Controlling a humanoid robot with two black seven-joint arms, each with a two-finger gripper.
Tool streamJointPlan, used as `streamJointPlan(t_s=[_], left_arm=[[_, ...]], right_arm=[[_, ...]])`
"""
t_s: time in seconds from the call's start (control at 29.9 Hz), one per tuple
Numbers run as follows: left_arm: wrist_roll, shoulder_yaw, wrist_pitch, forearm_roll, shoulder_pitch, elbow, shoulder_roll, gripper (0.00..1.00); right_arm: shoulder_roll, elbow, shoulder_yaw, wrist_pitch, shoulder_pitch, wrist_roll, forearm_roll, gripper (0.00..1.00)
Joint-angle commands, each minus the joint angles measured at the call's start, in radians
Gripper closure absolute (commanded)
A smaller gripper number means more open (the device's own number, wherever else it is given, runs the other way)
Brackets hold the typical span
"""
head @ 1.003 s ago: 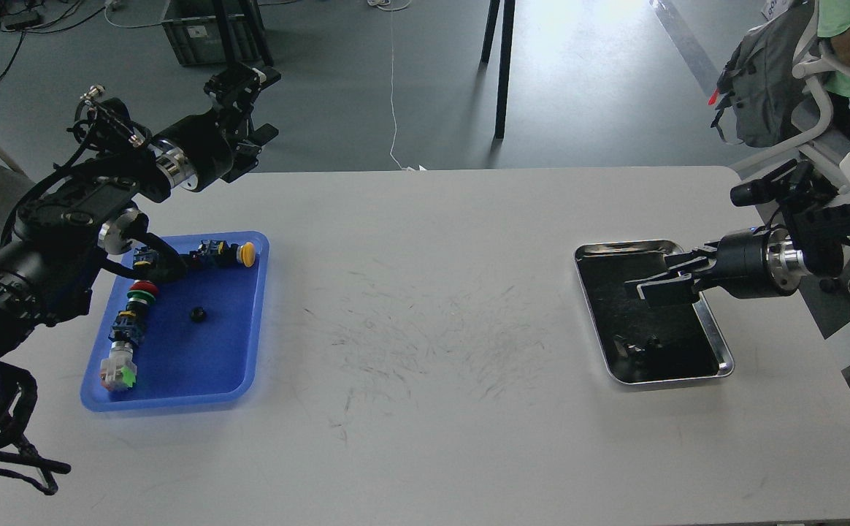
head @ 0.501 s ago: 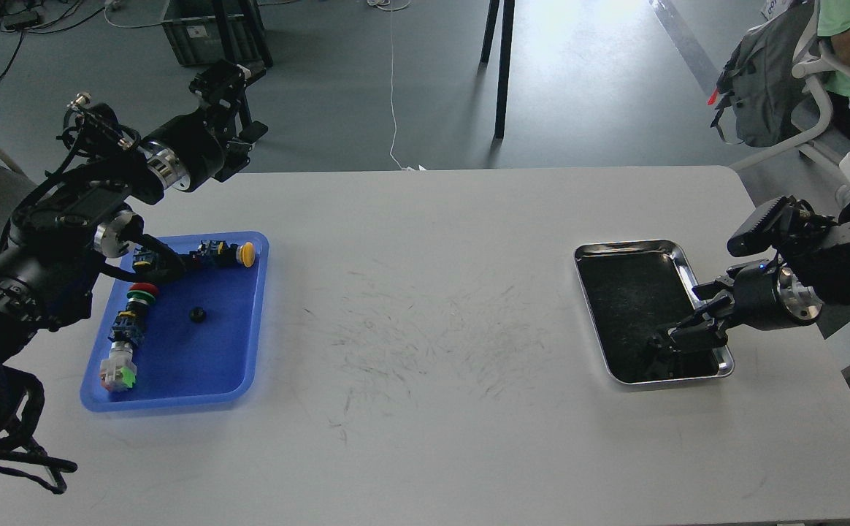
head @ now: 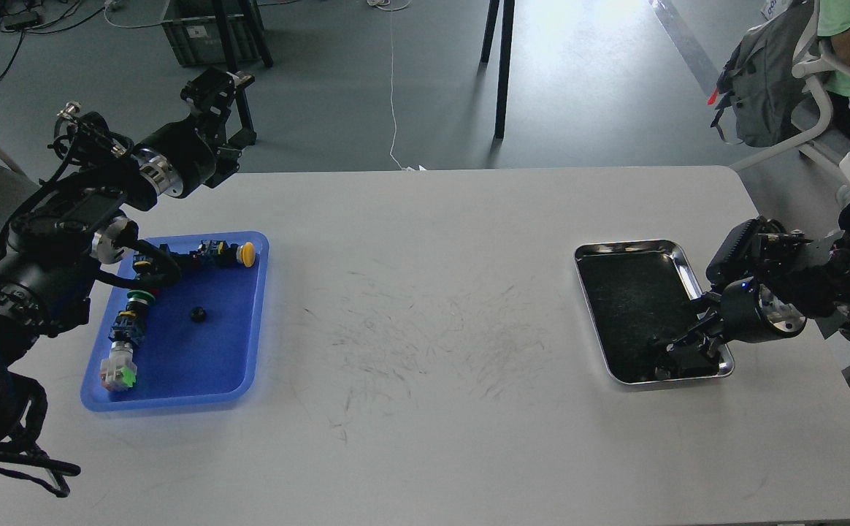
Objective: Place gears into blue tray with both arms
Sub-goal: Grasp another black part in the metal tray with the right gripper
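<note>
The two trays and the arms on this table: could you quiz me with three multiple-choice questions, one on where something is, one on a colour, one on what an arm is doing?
1. Where does the gear in plain view lie?
A. in the blue tray
B. on the bare table
C. on the floor

2. What colour is the cap nearest the blue tray's far right corner?
A. white
B. yellow
C. purple

3. Where is the right gripper?
A. raised beyond the table's far edge
B. over the blue tray
C. low in the steel tray's near end

Answers: 1 A, the small black wheel sits on the blue floor. 2 B, the cap there is yellow. 3 C, its tip is inside the near rim.
</note>
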Motion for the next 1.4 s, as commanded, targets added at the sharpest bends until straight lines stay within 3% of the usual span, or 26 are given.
streamJointPlan(t_s=[0.0, 0.23, 0.47, 1.0, 1.37], left_arm=[[0.000, 0.002, 0.000, 0.001, 0.005, 0.001, 0.003, 0.01], [0.000, 0.002, 0.000, 0.001, 0.012, -0.001, 0.011, 0.01], [0.000, 0.002, 0.000, 0.001, 0.012, -0.001, 0.012, 0.01], [0.000, 0.002, 0.000, 0.001, 0.012, -0.001, 0.014, 0.01], [0.000, 0.003, 0.000, 0.001, 0.014, -0.001, 0.015, 0.01]], right_arm=[[0.023, -0.007, -0.001, -0.001, -0.013, 0.000, 0.001, 0.25], [0.059, -0.027, -0.001, -0.001, -0.047, 0.000, 0.001, 0.32], [0.061, -0.035, -0.001, -0.001, -0.044, 0.000, 0.000, 0.51], [0.061, -0.036, -0.001, -0.001, -0.033, 0.000, 0.001, 0.51], [0.061, -0.035, -0.001, -0.001, -0.030, 0.000, 0.001, 0.65]])
